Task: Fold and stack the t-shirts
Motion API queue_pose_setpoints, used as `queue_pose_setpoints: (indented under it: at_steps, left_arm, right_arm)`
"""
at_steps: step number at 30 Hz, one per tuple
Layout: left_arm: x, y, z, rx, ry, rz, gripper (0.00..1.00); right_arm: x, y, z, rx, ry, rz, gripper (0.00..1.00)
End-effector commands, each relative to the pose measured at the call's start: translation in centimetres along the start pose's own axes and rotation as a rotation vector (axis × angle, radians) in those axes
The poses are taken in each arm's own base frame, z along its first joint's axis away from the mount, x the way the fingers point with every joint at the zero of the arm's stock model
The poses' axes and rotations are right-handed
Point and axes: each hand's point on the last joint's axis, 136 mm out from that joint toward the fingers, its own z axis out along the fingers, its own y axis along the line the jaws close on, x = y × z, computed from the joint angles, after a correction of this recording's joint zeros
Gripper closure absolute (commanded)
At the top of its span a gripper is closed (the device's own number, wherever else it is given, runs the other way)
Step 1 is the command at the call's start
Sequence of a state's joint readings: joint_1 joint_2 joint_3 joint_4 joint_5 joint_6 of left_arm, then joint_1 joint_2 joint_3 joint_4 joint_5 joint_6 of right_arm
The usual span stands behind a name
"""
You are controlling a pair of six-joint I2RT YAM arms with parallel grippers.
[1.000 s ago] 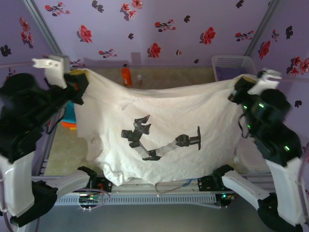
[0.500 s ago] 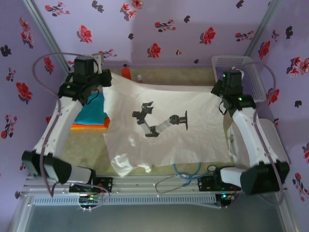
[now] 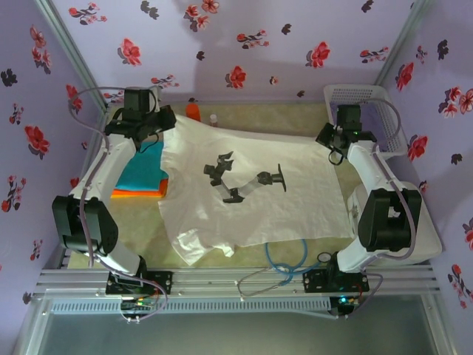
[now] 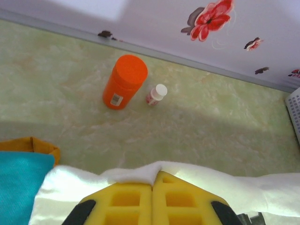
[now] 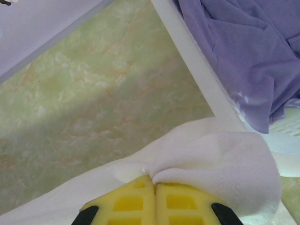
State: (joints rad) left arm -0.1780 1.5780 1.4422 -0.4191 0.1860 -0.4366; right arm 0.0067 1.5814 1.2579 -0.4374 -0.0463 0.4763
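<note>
**Two grippers pinch the big white shirt**

The left gripper (image 4: 152, 185) is squeezed tight on the far edge of the white t-shirt (image 3: 251, 200). A little fold of cloth pokes out between its yellow pads. The right gripper (image 5: 154, 183) is squeezed tight too, on the other far corner of the same shirt. A puff of cloth bunches up over its tips.

From both grippers the shirt slopes down to the desk (image 4: 211, 136), back toward the robot's bases. It has a black print in the middle. Its corner nearest the left arm's base is crumpled up.

Just to the left of the left gripper lies the teal t-shirt (image 3: 144, 168), folded flat on top of the orange t-shirt (image 3: 137, 194). Out past the left gripper stand an orange bottle (image 4: 124, 82) and a small white bottle (image 4: 156, 94). Just to the right of the right gripper is a white basket (image 5: 197, 75) with a purple cloth (image 5: 234, 42) in it.

The shirt looks soft, light and floppy. It will sag and wrinkle, but it will not break. Thin cloth like this could slip out if it is pulled hard. I think the best places to hold are the corners, both at once, so the shirt is pulled smooth. The crumpled corner may need flattening before a neat fold.
</note>
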Motion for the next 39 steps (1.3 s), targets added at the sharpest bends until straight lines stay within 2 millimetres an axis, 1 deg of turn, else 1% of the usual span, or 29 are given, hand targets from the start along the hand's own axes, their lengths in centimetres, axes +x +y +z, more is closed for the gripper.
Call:
queue_pose_setpoints:
  at_steps: [1,3,7,8,13,17,22,29,36,39]
  left_arm:
    - [1.0,0.3,-0.6,0.023,0.029,-0.061,1.00]
    - [2.0,0.5,-1.0,0.023,0.054,-0.084,1.00]
    - [5.1,1.0,-1.5,0.018,0.133,-0.156,1.00]
    - [5.6,1.2,-1.6,0.015,0.140,-0.169,1.00]
    - [8.9,2.6,-1.5,-0.013,0.188,-0.224,1.00]
    - [10.8,3.5,-1.1,-0.028,0.211,-0.259,1.00]
    - [12.2,4.0,-0.9,-0.040,0.228,-0.301,1.00]
    - [14.0,4.6,-0.8,-0.063,0.265,-0.333,1.00]
    - [16.2,5.3,-0.4,-0.088,0.311,-0.358,1.00]
    - [17.2,5.6,-0.6,-0.103,0.341,-0.359,1.00]
  right_arm:
    - [0.3,-0.4,-0.4,0.012,0.049,0.020,1.00]
    - [1.2,-0.8,-0.5,0.023,0.078,0.014,1.00]
    - [2.9,-1.3,-0.3,0.027,0.121,0.014,1.00]
    - [3.2,-1.5,-0.2,0.028,0.129,0.014,1.00]
    - [4.7,-2.3,0.7,0.045,0.160,0.019,1.00]
    - [5.4,-3.2,1.3,0.076,0.168,0.018,1.00]
    - [6.3,-3.9,2.1,0.098,0.193,0.023,1.00]
    - [8.2,-4.7,3.3,0.112,0.247,0.029,1.00]
    - [9.0,-5.2,3.7,0.123,0.270,0.038,1.00]
    - [9.2,-5.3,3.5,0.131,0.279,0.039,0.99]
